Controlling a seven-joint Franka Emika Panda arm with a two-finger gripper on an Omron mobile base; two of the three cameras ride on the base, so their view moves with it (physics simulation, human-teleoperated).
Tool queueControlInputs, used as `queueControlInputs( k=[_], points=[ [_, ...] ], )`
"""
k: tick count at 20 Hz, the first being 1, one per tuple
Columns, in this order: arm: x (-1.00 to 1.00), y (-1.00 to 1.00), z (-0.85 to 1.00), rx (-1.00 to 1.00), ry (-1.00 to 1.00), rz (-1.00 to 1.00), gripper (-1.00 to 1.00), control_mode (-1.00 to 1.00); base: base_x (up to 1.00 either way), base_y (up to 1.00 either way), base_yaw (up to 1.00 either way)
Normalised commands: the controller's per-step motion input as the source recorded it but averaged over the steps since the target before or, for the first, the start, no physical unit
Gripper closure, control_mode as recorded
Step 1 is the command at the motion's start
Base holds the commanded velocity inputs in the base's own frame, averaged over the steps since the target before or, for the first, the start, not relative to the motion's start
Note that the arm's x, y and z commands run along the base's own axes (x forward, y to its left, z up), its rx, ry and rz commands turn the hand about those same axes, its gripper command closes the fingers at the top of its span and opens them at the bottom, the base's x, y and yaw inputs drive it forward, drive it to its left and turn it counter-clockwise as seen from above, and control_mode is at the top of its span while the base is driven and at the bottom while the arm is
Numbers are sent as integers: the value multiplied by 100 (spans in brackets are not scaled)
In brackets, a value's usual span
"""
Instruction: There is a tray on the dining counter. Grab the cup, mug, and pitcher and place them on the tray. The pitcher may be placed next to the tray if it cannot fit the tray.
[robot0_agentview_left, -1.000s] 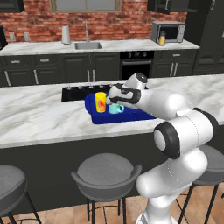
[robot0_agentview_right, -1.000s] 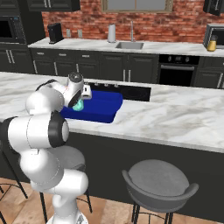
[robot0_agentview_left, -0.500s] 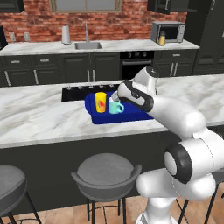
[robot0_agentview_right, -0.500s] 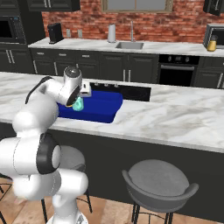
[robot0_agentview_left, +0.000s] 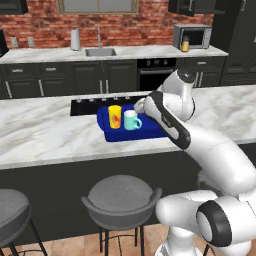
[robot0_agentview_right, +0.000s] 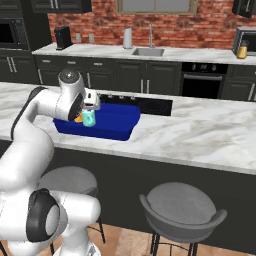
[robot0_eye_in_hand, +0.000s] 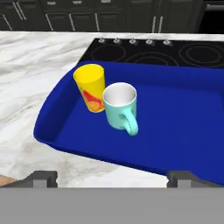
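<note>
Deep-blue tray on the marble dining counter has its right end cut off in the hand view, and the arm hides part of it in both base views. The yellow cup and teal mug stand upright, touching, at its left end (handle toward the near rim); the rest of its floor lies bare. The gripper holds nothing, fingers wide apart above the near rim.

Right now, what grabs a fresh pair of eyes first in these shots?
The deep-blue tray on the marble dining counter, in front of a black cooktop. At the tray's left end stand the yellow cup and the teal mug, upright, side by side. The open gripper hovers over the tray's near rim.
</note>
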Motion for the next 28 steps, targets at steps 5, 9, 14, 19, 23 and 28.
queueControlInputs(
  k=[5,9,14,19,23,28],
  points=[
    [-77,-9,44,-4,1,-14,-100,-100,0,0,0],
    [-77,-15,49,-6,1,-10,-100,-100,0,0,0],
    [-78,-38,48,-3,6,-1,-100,-100,0,0,0],
    [-71,-48,25,-2,11,0,-100,-100,0,0,0],
    [-73,-37,9,-4,10,0,-100,-100,0,0,0],
    [-63,-18,0,-9,8,0,-100,-100,0,0,0]
  ],
)
